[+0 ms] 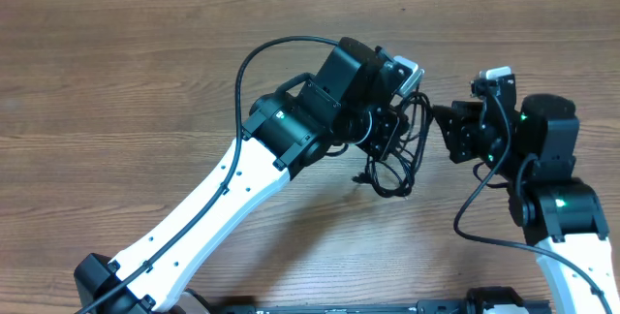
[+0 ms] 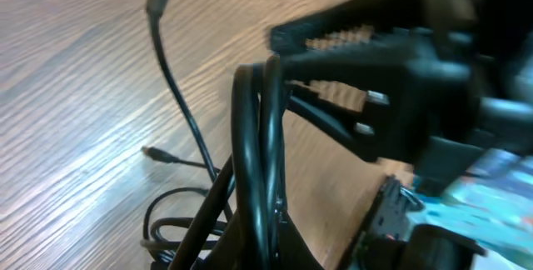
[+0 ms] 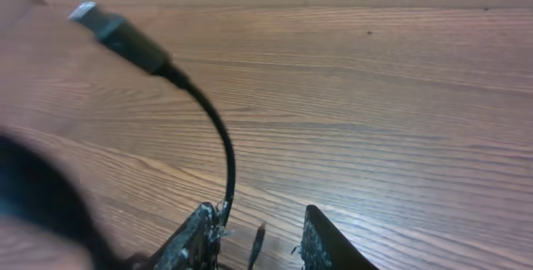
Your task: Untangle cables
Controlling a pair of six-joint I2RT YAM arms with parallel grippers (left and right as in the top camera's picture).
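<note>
The cables [image 1: 395,164] are bunched in a looped tangle a little right of the middle of the bench [image 1: 145,81], between the two arms. The right pincer [image 3: 254,238] is seen partly open, with one cable rising beside a finger [image 3: 198,237] (its plug [image 3: 108,24] held in the air). The left pincer [image 1: 390,132] is closed on the cables.
</note>
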